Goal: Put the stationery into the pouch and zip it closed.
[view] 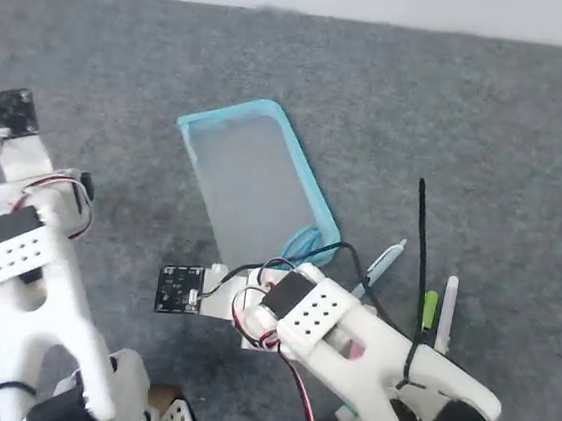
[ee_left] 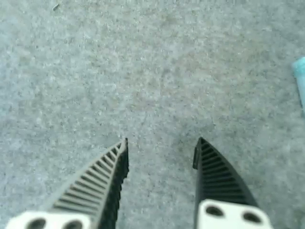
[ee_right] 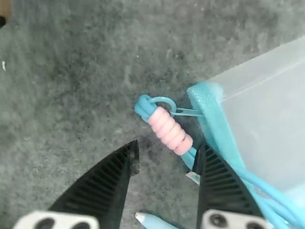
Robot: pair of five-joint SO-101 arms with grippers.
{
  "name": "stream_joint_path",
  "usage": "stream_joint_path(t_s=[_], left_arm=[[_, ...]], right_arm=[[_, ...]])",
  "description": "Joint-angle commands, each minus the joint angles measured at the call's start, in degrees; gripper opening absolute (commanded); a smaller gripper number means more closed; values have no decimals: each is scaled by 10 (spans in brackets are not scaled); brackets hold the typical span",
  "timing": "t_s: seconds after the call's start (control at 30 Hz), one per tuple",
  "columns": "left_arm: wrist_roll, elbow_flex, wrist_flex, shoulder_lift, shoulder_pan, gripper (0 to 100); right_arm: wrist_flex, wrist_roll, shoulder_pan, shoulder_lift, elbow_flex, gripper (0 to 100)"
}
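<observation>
in the high view the right arm (view: 340, 322), at the lower middle of the frame, covers the near corner of the pouch (view: 254, 183) and part of its blue cord (view: 303, 241). it also hides the lower ends of the light blue pen (view: 384, 265), the green marker (view: 430, 309) and the white pen (view: 447, 306) at the lower right, and both it and the left arm (view: 37, 285) run off the bottom edge. in the left wrist view the pouch is a mere sliver cut by the frame's edge, and in the right wrist view it runs out of frame, while a pale pen tip (ee_right: 143, 218) is cut off so that which pen it is cannot be told.
</observation>
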Motion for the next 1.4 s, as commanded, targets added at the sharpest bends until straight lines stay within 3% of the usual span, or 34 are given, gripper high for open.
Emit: stream_joint_path(t_s=[0.0, 0.3, 0.5, 0.67, 0.8, 1.03, 1.2, 1.37], left_arm=[[-7, -39, 7, -22, -4, 217], [-8, -39, 7, -22, -4, 217], [-8, -37, 7, -22, -4, 217], [-8, -35, 7, -22, -4, 217], [-8, -26, 7, -22, -4, 217], [-8, -22, 7, -22, -1, 214], [-8, -22, 7, -22, -1, 214], [-8, -22, 7, -22, -1, 214]], right_arm=[[-19, 11, -7, 9, -1, 195], [-88, 15, -6, 103, -2, 195], [-81, 8, -2, 120, -3, 177], [-76, -60, 19, 120, -16, 0], [-39, -112, 47, 119, -58, 4], [22, -133, 94, 82, -108, 6], [32, -262, 118, 32, -104, 6], [53, -279, 137, 64, -104, 6]])
